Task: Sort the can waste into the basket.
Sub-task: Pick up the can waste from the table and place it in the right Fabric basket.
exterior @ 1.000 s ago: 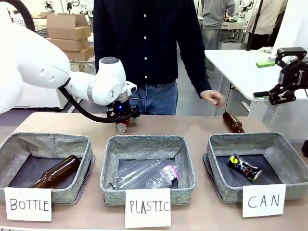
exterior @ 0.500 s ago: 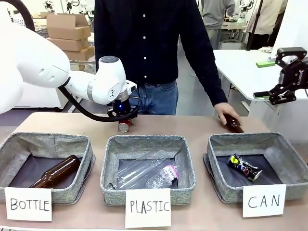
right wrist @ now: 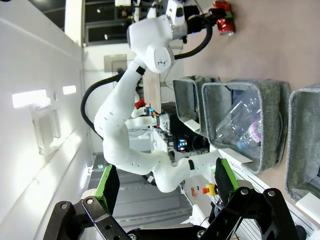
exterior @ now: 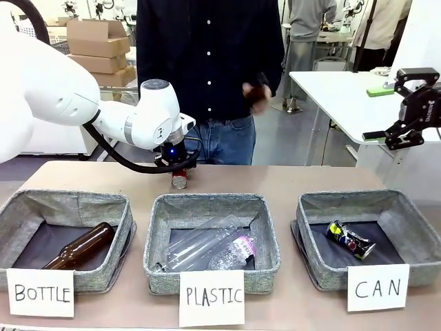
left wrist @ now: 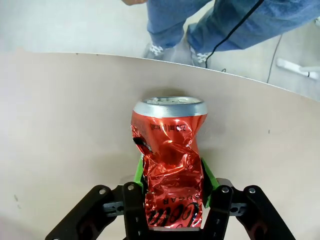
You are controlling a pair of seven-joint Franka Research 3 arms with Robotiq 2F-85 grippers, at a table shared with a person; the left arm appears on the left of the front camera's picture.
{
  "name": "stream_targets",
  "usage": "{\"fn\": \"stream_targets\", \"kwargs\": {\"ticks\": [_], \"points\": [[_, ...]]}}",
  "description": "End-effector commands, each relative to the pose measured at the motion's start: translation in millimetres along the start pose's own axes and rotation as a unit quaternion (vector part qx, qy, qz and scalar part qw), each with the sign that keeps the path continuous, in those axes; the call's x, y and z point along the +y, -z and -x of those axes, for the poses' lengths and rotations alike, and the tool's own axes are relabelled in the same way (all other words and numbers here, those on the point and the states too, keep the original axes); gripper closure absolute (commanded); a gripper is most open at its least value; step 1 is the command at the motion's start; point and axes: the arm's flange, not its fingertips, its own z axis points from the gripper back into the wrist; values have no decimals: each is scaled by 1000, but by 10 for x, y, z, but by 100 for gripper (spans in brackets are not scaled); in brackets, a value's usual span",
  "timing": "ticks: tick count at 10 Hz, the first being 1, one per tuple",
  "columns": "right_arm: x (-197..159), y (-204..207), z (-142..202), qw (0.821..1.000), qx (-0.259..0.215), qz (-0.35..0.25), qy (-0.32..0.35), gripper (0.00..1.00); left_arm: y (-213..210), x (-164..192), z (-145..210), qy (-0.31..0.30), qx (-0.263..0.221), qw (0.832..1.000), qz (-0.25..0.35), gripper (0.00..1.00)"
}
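At the far left the BOTTLE basket [exterior: 65,207] holds a brown glass bottle [exterior: 79,246] lying on its dark bottom. Just right of it and farther back, the left gripper [exterior: 179,175] reaches down to the far strip of the table [exterior: 275,181], behind the PLASTIC basket [exterior: 211,204]. Its green pads are pressed against the crumpled sides of the red can [left wrist: 170,145], pinching it around its middle. Whether the can has left the tabletop I cannot tell. The middle basket holds a clear plastic bottle [exterior: 207,249]. Beyond it the person's hand [exterior: 256,93] is raised at chest height, with something dark in it that I cannot make out.

On the right, the CAN basket [exterior: 406,227] already has the dark blue can [exterior: 350,239] lying on its bottom, so I judge one of the two cans sorted. The right gripper [exterior: 386,114] hangs high above the far right edge, jaws spread wide and empty.

What is left, as I judge it: lift the red can, carry it right across the middle basket, and let it go over the CAN basket beside the blue one
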Motion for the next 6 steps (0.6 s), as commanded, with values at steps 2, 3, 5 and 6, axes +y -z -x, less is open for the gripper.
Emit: {"fn": "stream_targets", "kwargs": {"ticks": [2,3,5,6], "points": [[15,-21,-14,1000,5,2,-9,0,-124,85,81,-11,-11,1000,-2,100],[15,-21,-14,1000,5,2,-9,0,-361,188,129,0,-9,1000,23,100],[15,-21,-14,1000,5,2,-9,0,-1331,648,476,65,-9,992,103,100],[15,-21,-14,1000,5,2,-9,0,-1830,981,729,115,-3,983,144,100]]}}
